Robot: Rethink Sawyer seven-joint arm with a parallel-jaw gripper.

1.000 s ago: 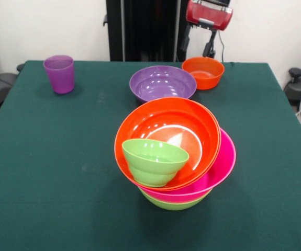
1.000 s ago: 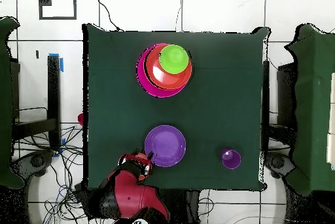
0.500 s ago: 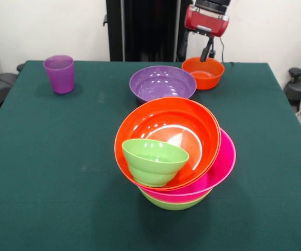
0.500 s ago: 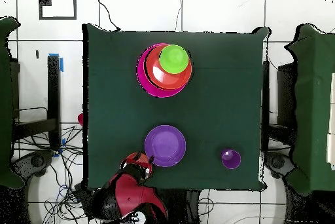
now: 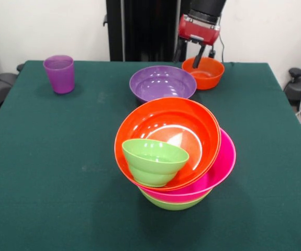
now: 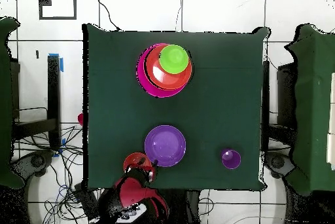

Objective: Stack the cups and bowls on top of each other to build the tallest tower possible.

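The tower stands at the table's middle: a lime green bowl (image 5: 174,203) lowest, a wide hot pink bowl (image 5: 221,167) on it, then orange bowls (image 5: 171,128), with a small lime green bowl (image 5: 154,159) tilted inside. It also shows in the overhead view (image 6: 163,71). A purple bowl (image 5: 162,82) and a small orange bowl (image 5: 203,73) sit at the far side. A translucent purple cup (image 5: 59,73) stands far left. My gripper (image 5: 203,56) is open, its fingers apart just above the small orange bowl's far rim. In the overhead view the gripper (image 6: 148,168) is partly over that bowl (image 6: 134,162).
The robot's black pedestal (image 5: 142,29) stands behind the purple bowl. A small red-pink thing (image 6: 80,118) shows off the table's left edge in the overhead view. Cables lie on the floor around the base.
My gripper has moved left and down in the front view, closer over the small orange bowl. In the overhead view the arm has drawn back, uncovering that bowl. The bowls have not moved.
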